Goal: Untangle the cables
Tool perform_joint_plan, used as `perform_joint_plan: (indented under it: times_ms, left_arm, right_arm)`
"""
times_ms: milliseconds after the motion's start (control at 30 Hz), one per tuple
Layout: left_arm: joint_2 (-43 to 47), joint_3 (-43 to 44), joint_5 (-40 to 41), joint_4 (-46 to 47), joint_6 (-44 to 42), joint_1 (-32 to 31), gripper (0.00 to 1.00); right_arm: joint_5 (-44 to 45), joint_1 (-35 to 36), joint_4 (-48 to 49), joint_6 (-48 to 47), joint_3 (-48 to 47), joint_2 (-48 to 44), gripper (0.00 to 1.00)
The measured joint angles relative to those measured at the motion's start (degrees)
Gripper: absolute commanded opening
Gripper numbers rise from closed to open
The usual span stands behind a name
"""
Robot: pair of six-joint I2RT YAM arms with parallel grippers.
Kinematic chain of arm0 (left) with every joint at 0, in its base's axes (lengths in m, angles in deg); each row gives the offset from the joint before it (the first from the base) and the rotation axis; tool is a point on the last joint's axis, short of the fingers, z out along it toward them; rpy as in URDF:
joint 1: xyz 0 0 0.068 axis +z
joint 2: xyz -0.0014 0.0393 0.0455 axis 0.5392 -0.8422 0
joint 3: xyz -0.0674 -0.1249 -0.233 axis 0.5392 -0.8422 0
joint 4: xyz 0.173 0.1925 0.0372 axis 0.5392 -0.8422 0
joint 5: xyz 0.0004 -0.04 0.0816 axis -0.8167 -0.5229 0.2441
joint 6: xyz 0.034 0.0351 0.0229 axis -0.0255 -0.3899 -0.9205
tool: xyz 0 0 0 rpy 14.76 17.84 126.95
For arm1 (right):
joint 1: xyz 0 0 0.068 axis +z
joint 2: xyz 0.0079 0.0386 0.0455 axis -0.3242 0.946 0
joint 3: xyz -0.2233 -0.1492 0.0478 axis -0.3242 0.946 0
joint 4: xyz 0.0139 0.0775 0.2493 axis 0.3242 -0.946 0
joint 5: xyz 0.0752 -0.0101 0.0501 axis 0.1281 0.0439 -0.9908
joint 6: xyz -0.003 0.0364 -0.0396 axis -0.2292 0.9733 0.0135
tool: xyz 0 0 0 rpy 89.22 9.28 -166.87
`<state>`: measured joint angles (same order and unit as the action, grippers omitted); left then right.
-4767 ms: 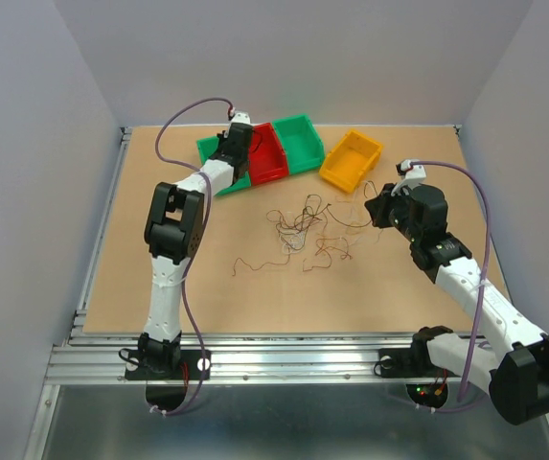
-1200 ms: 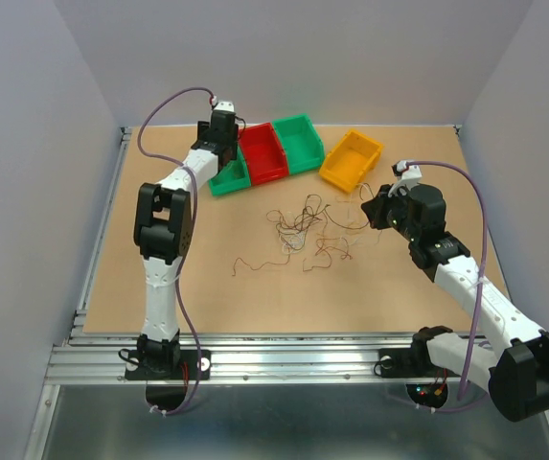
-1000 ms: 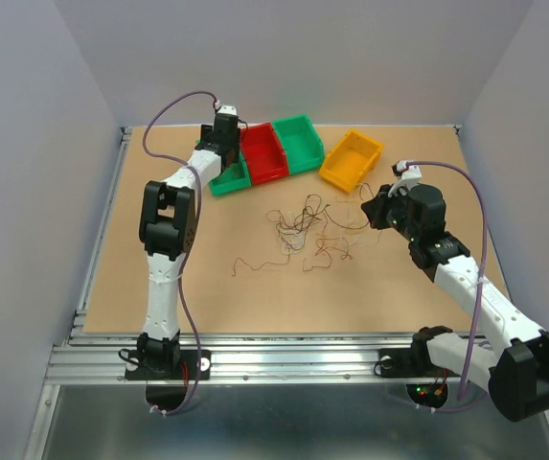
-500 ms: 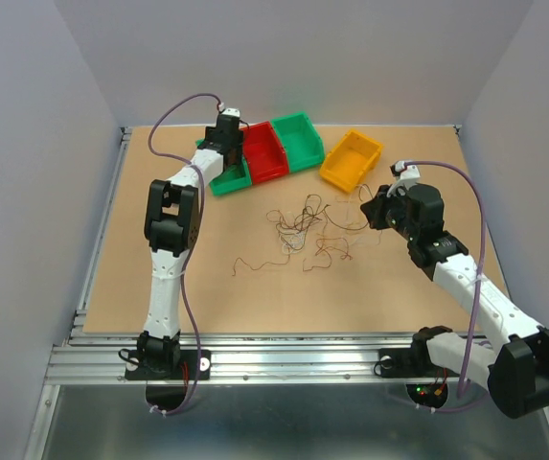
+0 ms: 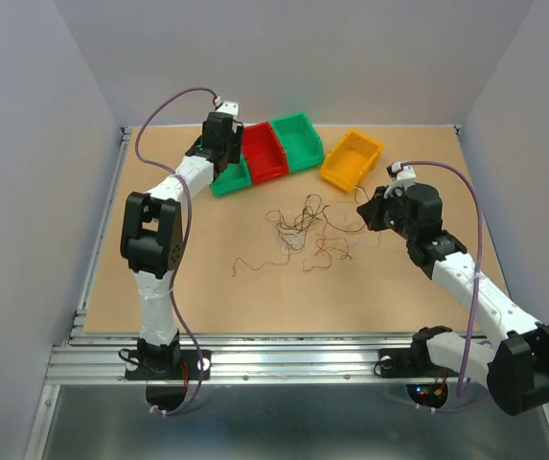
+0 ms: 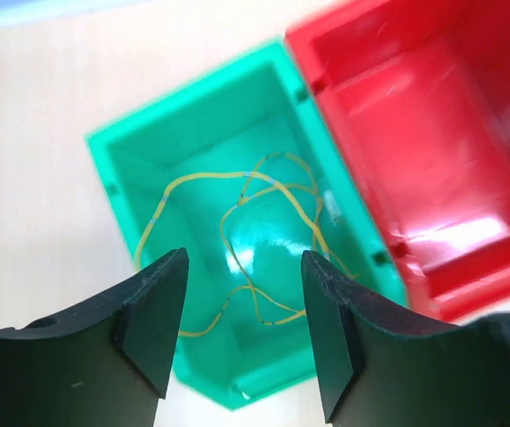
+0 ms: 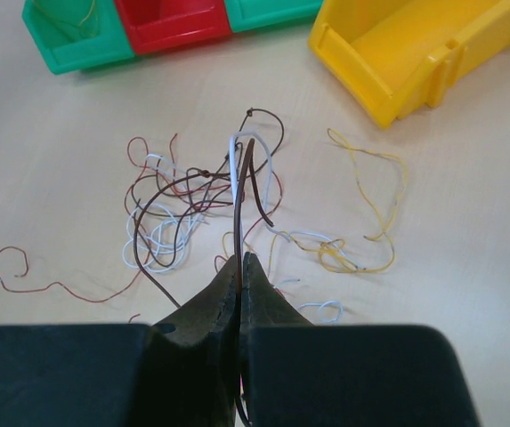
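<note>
Seen from above, your two arms reach out over the table (image 5: 255,302), and four bins stand in a line at its far side.

The left claw (image 6: 244,285) hangs over the left-hand green bin (image 6: 103,147). Its jaws stand apart with nothing between them. A thin yellow cable (image 6: 206,177) lies in loose loops on the floor of that bin. The red bin (image 6: 415,133) stands against the bin's side.

The right claw (image 7: 239,262) has its jaws pressed together on a brown cable (image 7: 239,209). This cable rises from the tips close beside a white loop (image 7: 233,169). You cannot tell whether the white strand is pinched as well. Beyond the claw lies the main tangle (image 7: 165,222), a loose knot of brown, white and reddish loops. It rests on the table near its middle, between the bins and the arm bases.

A second yellow cable (image 7: 402,191) lies to the right of the tangle, with its near end among pale strands. It is on the near side of the yellow bin (image 7: 415,44), which is turned at an angle to the others. A single reddish strand (image 7: 59,286) trails off flat on the table to the left of the tangle. The second green bin (image 5: 300,142) sits between the red bin and the yellow bin.
</note>
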<state>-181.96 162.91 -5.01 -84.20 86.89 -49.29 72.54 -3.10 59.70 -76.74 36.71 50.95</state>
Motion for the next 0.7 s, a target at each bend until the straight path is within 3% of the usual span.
perform_joint_plan:
  times_ms: [133,367,400,533,700]
  left_arm:
    - [9.8,-5.3,-0.4,4.3,-2.3,-2.1,0.73]
    - [18.6,-10.7,-4.7,10.2,-8.9,-8.0,0.73]
    - [20.0,-13.1,-6.7,11.1,-10.8,-9.1,0.74]
    - [26.1,-24.9,-16.2,15.2,-16.9,-12.6,0.97]
    - [35.2,-38.6,-32.9,21.2,-26.3,-15.7,0.99]
  right_arm:
    - [-4.1,0.0,0.3,-0.2,0.0,1.1,0.03]
    - [-11.7,0.0,3.1,0.9,0.0,1.5,0.01]
    - [-12.6,0.0,4.1,1.9,0.0,1.5,0.01]
    - [-13.4,0.0,8.2,6.2,0.0,1.4,0.01]
    - [-11.5,0.0,10.6,9.2,0.0,1.2,0.01]
